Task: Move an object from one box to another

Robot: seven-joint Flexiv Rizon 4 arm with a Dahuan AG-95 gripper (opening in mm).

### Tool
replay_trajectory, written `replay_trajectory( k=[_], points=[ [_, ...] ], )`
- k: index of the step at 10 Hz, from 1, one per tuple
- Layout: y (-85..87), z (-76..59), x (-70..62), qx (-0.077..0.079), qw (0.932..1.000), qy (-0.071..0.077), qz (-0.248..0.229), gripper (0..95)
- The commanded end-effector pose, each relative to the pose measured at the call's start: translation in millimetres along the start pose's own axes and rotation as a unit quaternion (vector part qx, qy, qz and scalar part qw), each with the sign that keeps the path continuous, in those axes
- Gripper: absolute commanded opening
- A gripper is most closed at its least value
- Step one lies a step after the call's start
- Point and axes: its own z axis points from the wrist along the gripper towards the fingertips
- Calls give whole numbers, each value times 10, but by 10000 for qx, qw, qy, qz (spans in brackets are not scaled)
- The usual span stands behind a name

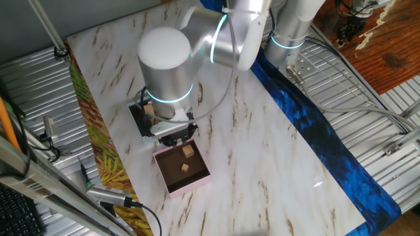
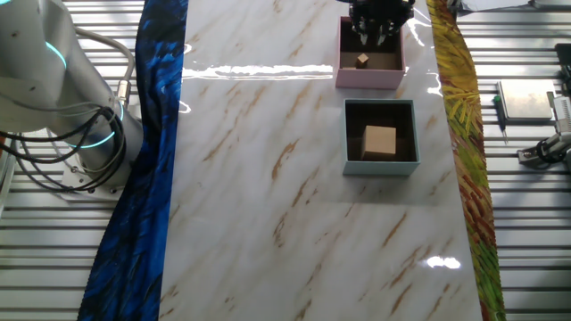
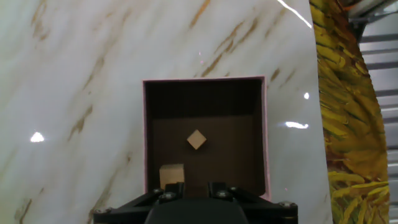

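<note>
Marbled counter (image 2: 268, 178) under everything. Light-blue box (image 2: 381, 136) with a large wooden cube (image 2: 379, 142) inside, just beside the pink box (image 3: 205, 134). Pincer (image 3: 189, 186) low over the pink box's near edge, empty, how far open or closed impossible to tell. Two small wooden cubes (image 3: 196, 139) (image 3: 171, 175) inside the pink box.
</note>
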Motion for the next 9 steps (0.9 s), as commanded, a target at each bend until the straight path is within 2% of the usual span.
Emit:
replay_trajectory(
  k=[1,3,4,5,6,8,9],
  points=[
    [4,-3,14,-4,9979,-39,647,190],
    [-1,14,19,-36,9973,-11,729,190],
    [-47,41,192,-66,9981,15,604,190],
    [-100,61,430,-68,9990,14,451,190],
    [-131,75,576,-66,9994,10,336,190],
    [-263,103,1024,-60,9999,-5,-82,190],
    [-295,101,1169,-40,9998,48,-181,190]
  ],
)
